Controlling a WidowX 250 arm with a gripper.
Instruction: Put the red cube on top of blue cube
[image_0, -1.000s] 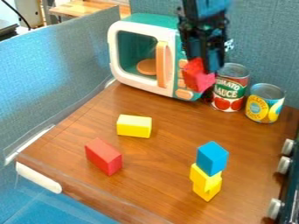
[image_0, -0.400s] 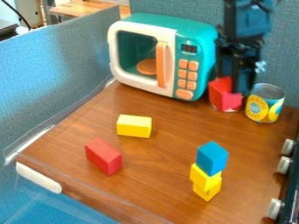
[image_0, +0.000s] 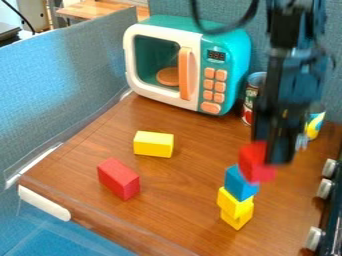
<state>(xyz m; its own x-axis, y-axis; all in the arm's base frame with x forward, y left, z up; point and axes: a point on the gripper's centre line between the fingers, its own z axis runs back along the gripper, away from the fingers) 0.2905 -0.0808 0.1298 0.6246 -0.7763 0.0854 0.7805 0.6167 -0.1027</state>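
The black gripper (image_0: 268, 156) hangs at the right of the camera view, shut on a red cube (image_0: 255, 162). In the view this cube overlaps the upper right part of the blue cube (image_0: 238, 184); whether the two touch, I cannot tell. The blue cube rests on two stacked yellow blocks (image_0: 234, 202). Part of the red cube is hidden behind the gripper.
A red block (image_0: 118, 179) lies at the left and a yellow block (image_0: 153, 144) near the middle. A toy microwave (image_0: 230, 60) stands at the back, with a tomato can (image_0: 250, 100) and another can (image_0: 314, 125) partly behind the arm. Knobs (image_0: 324, 189) line the right edge.
From in front of the microwave, the gripper has moved right and then toward the front with the red cube, down to the stack. The stack and loose blocks have stayed put.
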